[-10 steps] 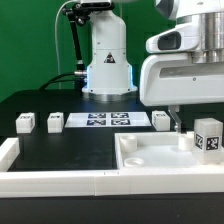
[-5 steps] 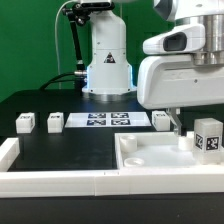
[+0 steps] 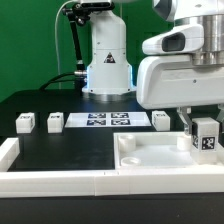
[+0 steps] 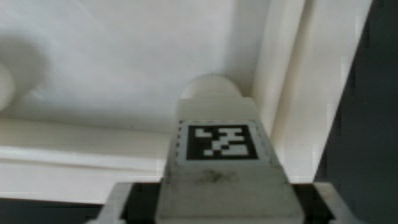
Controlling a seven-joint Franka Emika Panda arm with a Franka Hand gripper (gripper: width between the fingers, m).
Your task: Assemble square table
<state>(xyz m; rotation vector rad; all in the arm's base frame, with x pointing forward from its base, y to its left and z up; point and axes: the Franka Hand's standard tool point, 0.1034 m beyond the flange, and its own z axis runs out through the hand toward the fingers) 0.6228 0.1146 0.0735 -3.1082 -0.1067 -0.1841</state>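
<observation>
The square table panel (image 3: 150,162) lies rim-up at the front on the exterior view's right. One white tagged leg (image 3: 205,138) stands upright at the panel's near right corner. My gripper (image 3: 203,128) straddles this leg, and the pads press on both its sides. In the wrist view the leg (image 4: 221,130) fills the space between my gripper (image 4: 217,205) jaws, above the panel's inner corner (image 4: 89,100). Three more legs (image 3: 24,122) (image 3: 55,122) (image 3: 161,120) lie in a row on the black table behind.
The marker board (image 3: 105,121) lies flat between the loose legs. A long white L-shaped rail (image 3: 60,181) runs along the front and up the exterior view's left. The robot base (image 3: 107,60) stands at the back.
My gripper has closed on the corner leg, and its fingers now sit on both sides of the leg.
</observation>
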